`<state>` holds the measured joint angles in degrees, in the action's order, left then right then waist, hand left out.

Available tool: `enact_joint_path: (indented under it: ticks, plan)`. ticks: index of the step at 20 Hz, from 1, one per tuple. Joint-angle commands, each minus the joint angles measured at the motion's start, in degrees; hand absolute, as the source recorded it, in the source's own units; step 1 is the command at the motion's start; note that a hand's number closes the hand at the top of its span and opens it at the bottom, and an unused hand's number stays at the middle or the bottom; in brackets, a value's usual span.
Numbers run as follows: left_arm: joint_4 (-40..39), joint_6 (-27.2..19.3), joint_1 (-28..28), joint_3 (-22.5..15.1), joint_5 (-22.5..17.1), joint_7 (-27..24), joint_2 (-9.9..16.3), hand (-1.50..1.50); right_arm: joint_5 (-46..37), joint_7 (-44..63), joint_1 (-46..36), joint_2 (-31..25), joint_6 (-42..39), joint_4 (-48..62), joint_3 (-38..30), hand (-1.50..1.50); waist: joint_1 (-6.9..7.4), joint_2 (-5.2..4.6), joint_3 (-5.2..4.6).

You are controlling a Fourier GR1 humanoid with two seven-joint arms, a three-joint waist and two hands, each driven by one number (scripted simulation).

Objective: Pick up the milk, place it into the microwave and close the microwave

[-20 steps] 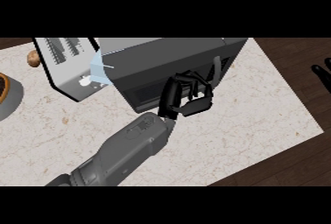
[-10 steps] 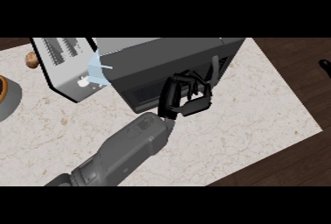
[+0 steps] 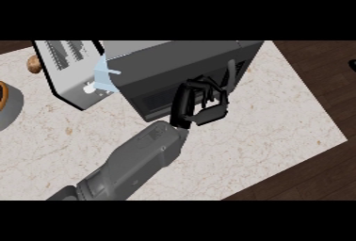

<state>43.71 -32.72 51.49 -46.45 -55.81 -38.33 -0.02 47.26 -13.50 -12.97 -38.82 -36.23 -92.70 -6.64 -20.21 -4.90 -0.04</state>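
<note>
From about eight o'clock a grey forearm (image 3: 135,162) reaches up the counter (image 3: 264,117). Its left hand (image 3: 198,103) presses curled fingers, holding nothing, against the microwave (image 3: 173,66) front. At ten o'clock the milk (image 3: 104,75) peeks out beside the toaster. Milk looks light and stiff; hold its sides.

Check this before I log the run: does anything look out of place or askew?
The milk pokes out, tilted, at the left end of the microwave, between its body and the toaster. The left hand, fingers curled, is at the microwave's front, away from the milk.
</note>
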Motion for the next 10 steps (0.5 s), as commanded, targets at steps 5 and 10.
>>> enact_joint_path:
  ticks: [5,10]
  plan:
    - [-4.9,1.2,4.9,1.6,-2.0,0.2,0.0,1.50,3.2,1.5,-0.7,-1.5,-3.0,-0.7,1.0,-1.50,-0.23,-0.67,-0.07]
    - [-4.7,1.4,5.3,1.1,-3.4,-0.2,0.0,1.50,4.4,2.5,-0.7,-2.2,-3.9,-0.4,1.6,-1.50,-0.48,-0.84,-0.07]
